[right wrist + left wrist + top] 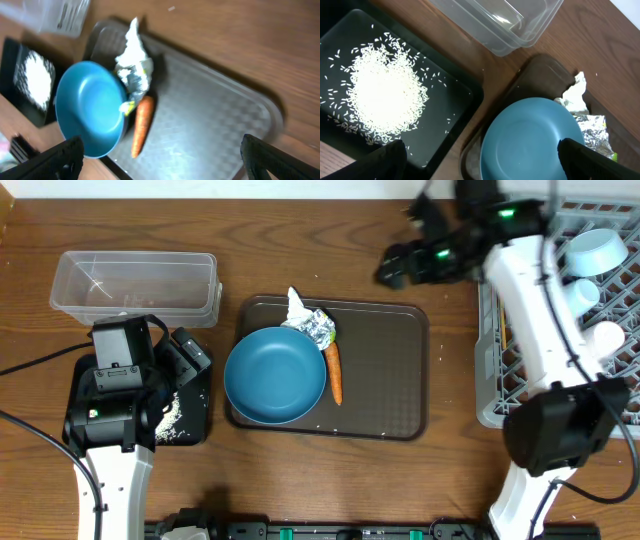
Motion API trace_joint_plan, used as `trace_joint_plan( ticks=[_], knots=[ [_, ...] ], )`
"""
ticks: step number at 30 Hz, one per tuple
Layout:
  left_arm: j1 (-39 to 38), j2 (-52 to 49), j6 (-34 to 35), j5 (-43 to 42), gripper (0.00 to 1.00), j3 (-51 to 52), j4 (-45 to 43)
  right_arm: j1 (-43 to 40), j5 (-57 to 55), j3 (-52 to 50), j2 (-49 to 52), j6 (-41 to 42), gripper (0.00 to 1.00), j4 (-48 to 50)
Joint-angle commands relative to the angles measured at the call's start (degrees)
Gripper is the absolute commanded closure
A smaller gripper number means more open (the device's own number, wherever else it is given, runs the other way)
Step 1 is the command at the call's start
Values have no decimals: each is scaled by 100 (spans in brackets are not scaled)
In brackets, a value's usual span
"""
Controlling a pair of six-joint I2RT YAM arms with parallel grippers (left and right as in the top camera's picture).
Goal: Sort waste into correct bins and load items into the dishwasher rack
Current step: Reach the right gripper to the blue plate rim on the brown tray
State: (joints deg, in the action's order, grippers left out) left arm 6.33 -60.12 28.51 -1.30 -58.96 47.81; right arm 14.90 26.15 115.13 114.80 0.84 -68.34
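Note:
The wide blue bowl (275, 376) sits on the left of the brown tray (385, 380), with the orange carrot (335, 372) and the crumpled silvery wrapper (312, 323) beside it. White rice (382, 95) lies heaped in the black tray (192, 418). The clear tub (135, 283) stands behind it. My left gripper (185, 355) is open and empty over the right part of the black tray. My right gripper (405, 262) is open and empty above the table behind the brown tray. The grey rack (500, 370) at the right holds the small light-blue bowl (597, 250) and the cups (605, 335).
Bare wooden table lies between the clear tub and the brown tray and behind the tray. The bowl (90, 115), carrot (140, 125) and wrapper (132, 65) also show blurred in the right wrist view. The chopsticks are in the grey rack, at its left side.

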Motion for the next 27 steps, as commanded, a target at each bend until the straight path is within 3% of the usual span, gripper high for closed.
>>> trace_joint_plan(
  ticks=[1, 14, 24, 27],
  knots=[
    [24, -11, 9, 50, 1, -94, 15, 474, -660, -57, -31, 83, 1, 24],
    [24, -11, 9, 50, 1, -94, 15, 1572, -1108, -57, -31, 87, 1, 302],
    [24, -11, 7, 61, 1, -94, 11, 1106, -2627, -57, -31, 984, 1, 275],
    [24, -11, -52, 498, 1, -94, -22, 809, -2870, -57, -31, 984, 1, 225]
  ],
)
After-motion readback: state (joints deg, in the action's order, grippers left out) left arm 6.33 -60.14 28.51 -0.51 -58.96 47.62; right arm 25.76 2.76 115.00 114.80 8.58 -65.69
